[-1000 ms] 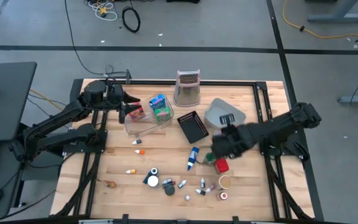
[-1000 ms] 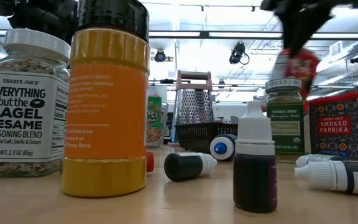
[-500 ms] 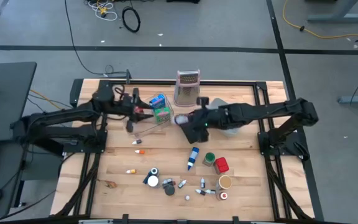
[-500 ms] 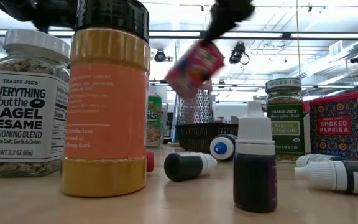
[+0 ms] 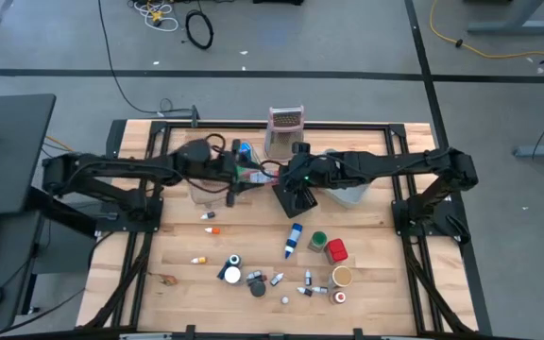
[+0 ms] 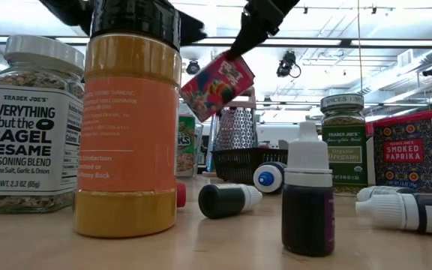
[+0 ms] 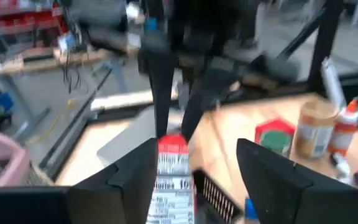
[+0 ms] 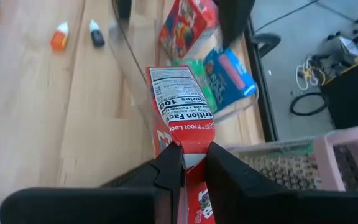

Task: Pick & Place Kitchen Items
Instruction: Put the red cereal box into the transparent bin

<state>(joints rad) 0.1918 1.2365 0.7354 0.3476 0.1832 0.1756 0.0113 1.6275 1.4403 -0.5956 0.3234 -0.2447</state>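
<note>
I have the right gripper (image 8: 194,163) clenched on a red cereal box (image 8: 182,115), holding it in the air by one end, tilted, above the desk (image 5: 253,241) near the black basket (image 5: 300,200) at about 12 o'clock from desk centre. In the low view the box (image 6: 217,85) hangs clear of the surface, in front of the grater (image 6: 235,127). My left gripper (image 7: 194,165) has its fingers spread wide and released, with the box (image 7: 174,180) standing between them; I cannot tell whether they touch it. From above, both grippers meet over the right edge of the clear tray (image 5: 217,192), left (image 5: 237,176) at 9 o'clock of right (image 5: 286,179). In the tray lie another red box (image 8: 188,25), a green packet (image 8: 205,93) and a blue packet (image 8: 232,71). Small bottles and cans sit toward 6 o'clock, among them a blue-white bottle (image 5: 294,240), a green can (image 5: 317,242) and a red can (image 5: 337,250).
</note>
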